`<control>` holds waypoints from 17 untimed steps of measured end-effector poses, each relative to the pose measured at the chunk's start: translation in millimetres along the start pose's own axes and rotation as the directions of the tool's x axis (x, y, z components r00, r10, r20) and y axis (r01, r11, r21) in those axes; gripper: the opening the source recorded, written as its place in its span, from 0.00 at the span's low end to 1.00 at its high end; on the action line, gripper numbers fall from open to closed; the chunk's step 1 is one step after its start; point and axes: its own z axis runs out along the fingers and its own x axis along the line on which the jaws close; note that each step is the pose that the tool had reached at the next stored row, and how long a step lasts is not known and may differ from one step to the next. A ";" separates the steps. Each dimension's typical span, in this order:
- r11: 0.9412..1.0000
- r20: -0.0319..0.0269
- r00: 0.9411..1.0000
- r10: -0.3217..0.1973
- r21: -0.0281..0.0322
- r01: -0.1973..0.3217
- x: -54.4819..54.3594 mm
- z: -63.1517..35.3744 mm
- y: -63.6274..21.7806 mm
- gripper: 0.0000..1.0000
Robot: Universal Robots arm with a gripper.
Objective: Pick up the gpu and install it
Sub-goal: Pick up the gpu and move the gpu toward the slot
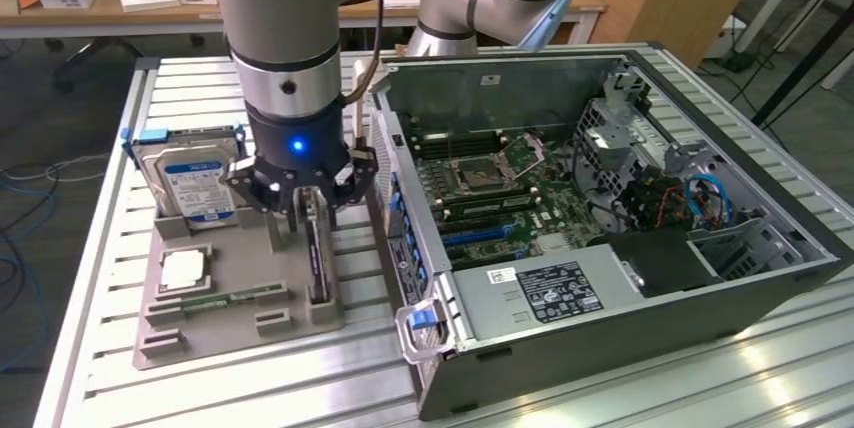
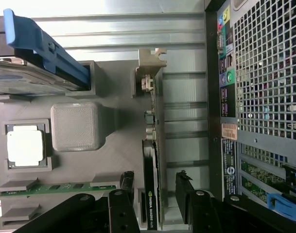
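Note:
The gpu [image 1: 318, 266] stands on its long edge in a slot of the grey holder tray [image 1: 214, 333], to the exterior view's left of the open computer case [image 1: 601, 248]. In the wrist view the gpu [image 2: 150, 206] shows a black face and a silver bracket [image 2: 148, 65] at its far end. My gripper [image 1: 310, 210] hangs right over the card and is open. The gripper [image 2: 155, 182] straddles the card, one fingertip [image 2: 128, 180] on each side with a small gap to the card.
The tray also holds a hard drive [image 1: 198, 183] with a blue-white label, a processor [image 1: 183, 268] and a green memory stick [image 1: 227, 298]. The case's perforated rear panel [image 2: 264, 82] stands close beside the card. The motherboard [image 1: 501, 198] lies exposed inside the case.

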 end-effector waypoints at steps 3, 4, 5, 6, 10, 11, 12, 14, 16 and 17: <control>1.000 0.000 1.000 0.000 0.000 0.000 -0.1 5.4 -1.9 0.47; 1.000 0.000 1.000 0.000 0.000 0.000 -0.1 7.2 -2.5 0.47; 1.000 0.000 1.000 0.000 0.000 0.000 0.0 8.9 -3.0 0.47; 1.000 0.000 1.000 0.000 0.000 0.000 0.0 10.7 -3.6 0.47; 1.000 0.000 1.000 0.000 0.000 0.000 0.0 18.1 -5.4 0.47; 1.000 0.000 1.000 0.000 0.000 0.000 0.0 19.9 -5.7 0.47; 1.000 0.000 1.000 0.000 0.000 0.000 0.1 21.7 -5.8 0.47; 1.000 0.000 1.000 0.000 0.000 0.000 0.3 25.2 -6.1 0.47; 1.000 0.001 1.000 0.000 0.000 0.000 1.5 28.8 -6.3 0.47; 1.000 0.002 1.000 0.000 0.000 0.000 2.5 30.5 -6.4 0.47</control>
